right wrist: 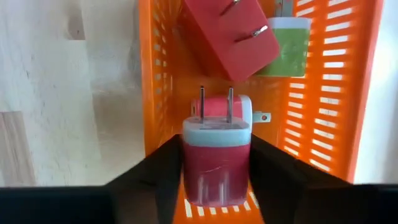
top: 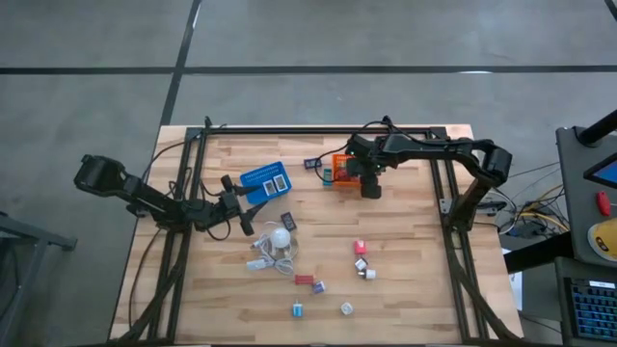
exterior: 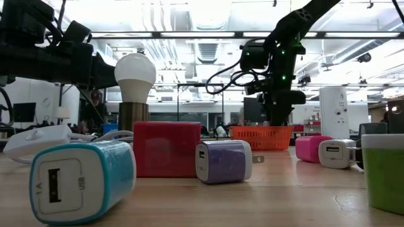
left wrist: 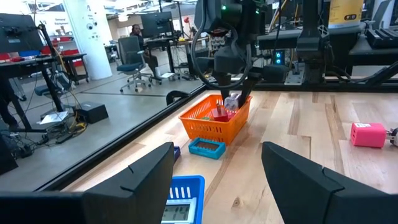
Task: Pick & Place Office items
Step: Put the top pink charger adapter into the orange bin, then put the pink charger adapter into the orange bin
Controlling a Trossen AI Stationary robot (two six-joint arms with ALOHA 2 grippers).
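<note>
My right gripper hangs over the orange mesh basket, pointing steeply down, letting go of a red charger block with a pale cap and two prongs. Under it in the basket lie a red plug block and a green one. My left gripper waits open and level near the blue basket, holding nothing. More office items lie loose on the near half of the table: a pink block, a white one, a red one and a teal one. My right gripper has the red charger block between its two fingers, one on each of the block's two opposite sides. The fingers come from above, slanting down. The block hangs over the basket floor, its pronged end pointing away from the fingers.
A white bulb with its white cord lies by the left gripper. A small blue piece sits left of the orange basket. Black frame rails run along the table's left, right and far edges. Two small framed pieces lie between the two baskets.
</note>
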